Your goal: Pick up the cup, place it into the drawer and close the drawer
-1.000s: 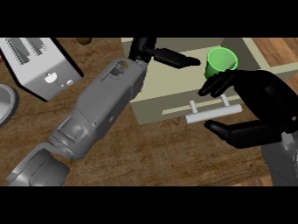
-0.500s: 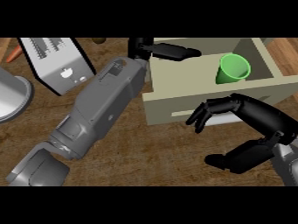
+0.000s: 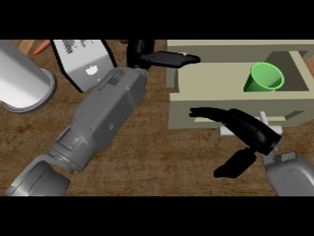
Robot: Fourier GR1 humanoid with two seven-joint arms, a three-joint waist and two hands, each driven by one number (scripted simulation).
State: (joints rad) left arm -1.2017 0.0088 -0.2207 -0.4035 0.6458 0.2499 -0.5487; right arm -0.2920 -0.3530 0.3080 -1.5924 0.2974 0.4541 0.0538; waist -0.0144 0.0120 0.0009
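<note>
The green cup point(image 3: 264, 77) lies tilted inside the open beige drawer point(image 3: 186, 85), near its right wall, with no hand on it. My right hand point(image 3: 249, 131) is in front of the drawer front, over the white handle point(image 3: 273, 120). Its fingers point(image 3: 207, 112) reach left along the front panel, the thumb point(image 3: 231, 165) hangs below, and it holds nothing. My left hand point(image 3: 160, 58) is at the drawer's back left corner with its fingers straight across the rim. The grey left forearm point(image 3: 105, 115) crosses the wooden counter.
A large grey cylinder point(image 3: 16, 78) lies at the left. Beside it stands a slanted white and grey box point(image 3: 84, 62) with ridges on top. An orange object point(image 3: 41, 46) peeks out at the far left edge. Wooden counter point(image 3: 159, 170) spreads below the drawer.
My right hand was already open and off the cup one second ago, with the cup in the drawer. The hand has since come down to the drawer's front. The left hand stays at the drawer's corner.
</note>
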